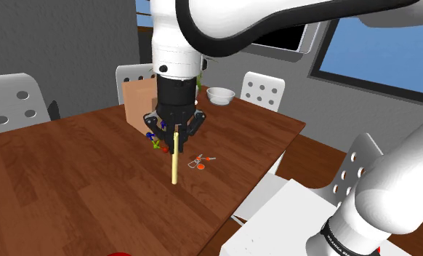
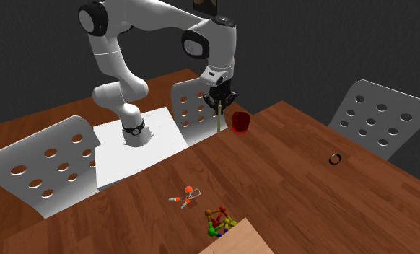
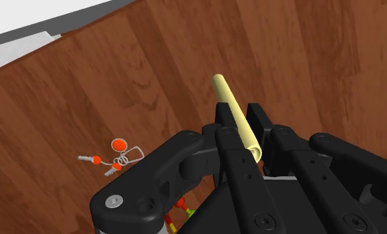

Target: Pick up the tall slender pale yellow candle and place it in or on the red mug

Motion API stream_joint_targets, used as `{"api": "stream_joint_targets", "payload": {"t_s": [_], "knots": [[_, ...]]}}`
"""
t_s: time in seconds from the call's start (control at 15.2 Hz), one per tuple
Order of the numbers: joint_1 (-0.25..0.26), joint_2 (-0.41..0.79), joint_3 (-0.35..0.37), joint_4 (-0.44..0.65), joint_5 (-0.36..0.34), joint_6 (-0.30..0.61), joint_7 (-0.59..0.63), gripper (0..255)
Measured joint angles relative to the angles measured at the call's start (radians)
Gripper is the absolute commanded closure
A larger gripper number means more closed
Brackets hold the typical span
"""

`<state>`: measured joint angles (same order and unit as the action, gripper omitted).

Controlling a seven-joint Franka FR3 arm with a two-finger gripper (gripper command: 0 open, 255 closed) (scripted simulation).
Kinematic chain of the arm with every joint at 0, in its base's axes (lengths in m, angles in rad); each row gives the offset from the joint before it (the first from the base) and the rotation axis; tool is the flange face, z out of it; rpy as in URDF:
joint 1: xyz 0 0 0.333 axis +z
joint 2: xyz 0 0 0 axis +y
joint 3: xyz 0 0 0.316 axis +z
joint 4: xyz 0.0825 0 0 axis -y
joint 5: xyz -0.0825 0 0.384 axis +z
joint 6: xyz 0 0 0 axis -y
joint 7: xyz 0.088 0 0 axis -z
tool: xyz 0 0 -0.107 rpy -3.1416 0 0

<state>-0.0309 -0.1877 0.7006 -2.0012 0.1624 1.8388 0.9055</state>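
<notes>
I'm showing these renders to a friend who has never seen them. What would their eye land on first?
Most likely the slender pale yellow candle, clasped upright in the black jaws of the white arm above the brown wooden table. Next, the red mug near the table's edge, just right of the candle in the second exterior view. Then the orange-tagged keys and the colourful toy lying mid-table.

Light: even and moderate across the table (image 1: 57, 167).
Background: dim grey walls (image 1: 72, 36) beyond the table.
Shading: soft on the arm (image 1: 261, 18) above the table.
</notes>
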Motion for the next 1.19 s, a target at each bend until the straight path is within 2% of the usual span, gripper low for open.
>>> {"api": "stream_joint_targets", "payload": {"t_s": [0.26, 0.66, 0.99, 1.19], "knots": [[-0.001, -0.004, -0.004, 0.042, 0.0, -0.046, 0.001, 255], [0.037, 0.055, 0.08, 0.143, -0.03, -0.088, 0.14, 255], [0.094, 0.167, 0.179, 0.272, -0.107, -0.128, 0.317, 255], [0.149, 0.267, 0.227, 0.372, -0.187, -0.163, 0.429, 255]]}}
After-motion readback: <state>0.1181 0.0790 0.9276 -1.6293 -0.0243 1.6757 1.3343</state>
